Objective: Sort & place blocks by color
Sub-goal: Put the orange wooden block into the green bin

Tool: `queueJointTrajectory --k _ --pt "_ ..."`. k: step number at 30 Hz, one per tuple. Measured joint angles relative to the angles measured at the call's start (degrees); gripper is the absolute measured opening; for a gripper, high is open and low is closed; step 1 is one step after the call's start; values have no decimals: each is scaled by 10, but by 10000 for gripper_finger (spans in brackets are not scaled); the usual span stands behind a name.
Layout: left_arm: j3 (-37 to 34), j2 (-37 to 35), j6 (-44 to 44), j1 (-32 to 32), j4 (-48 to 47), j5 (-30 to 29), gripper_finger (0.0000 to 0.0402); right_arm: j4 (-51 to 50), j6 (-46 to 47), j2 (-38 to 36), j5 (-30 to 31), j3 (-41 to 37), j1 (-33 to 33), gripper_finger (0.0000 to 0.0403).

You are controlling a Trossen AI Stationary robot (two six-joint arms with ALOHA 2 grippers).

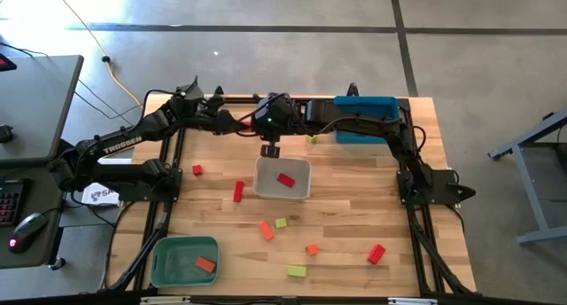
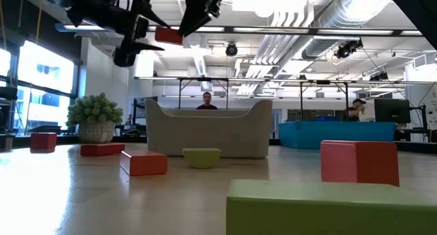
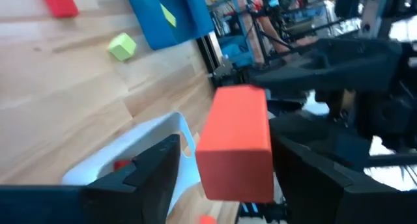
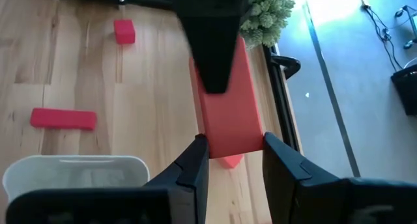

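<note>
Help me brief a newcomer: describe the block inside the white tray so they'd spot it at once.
Find the white tray at the middle of the table. The red block lies inside it, the only block there. The red bar just beside the tray lies on bare wood instead.

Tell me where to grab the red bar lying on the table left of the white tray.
Grip the red bar at its middle, fingers across its narrow width, coming straight down. It lies flat, with bare wood along both long sides and the white tray apart from it. The right gripper holds a red block by the tray's far rim, the left gripper open around it.
</note>
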Motion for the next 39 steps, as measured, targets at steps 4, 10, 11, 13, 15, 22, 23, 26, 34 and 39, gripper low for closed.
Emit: queueJointTrajectory --k 4,10,11,13,15,22,23,26,34,39 --pt "0 0 17 -1 4 11 182 2 4 0 1 0 0 82" --pt "0 0 42 -1 7 11 113 -5 14 0 8 0 7 81" --pt "0 0 51 -1 7 11 112 -6 14 0 9 0 8 82" --pt "0 0 61 -2 6 12 112 -8 18 0 15 0 13 91" --pt "0 0 69 -7 5 16 112 -12 26 0 21 0 19 101" --pt "-1 -17 98 -45 -23 13 112 -35 87 0 15 0 38 123" --pt "-1 -22 105 -52 -32 11 112 -38 103 0 14 0 43 125" --pt "-1 -41 123 -75 -68 0 112 -47 145 0 8 0 57 128" --pt "0 -106 138 -159 -166 -38 111 -79 212 0 15 0 94 129" --pt "0 -146 126 -230 -235 -79 111 -100 261 0 15 0 104 130"
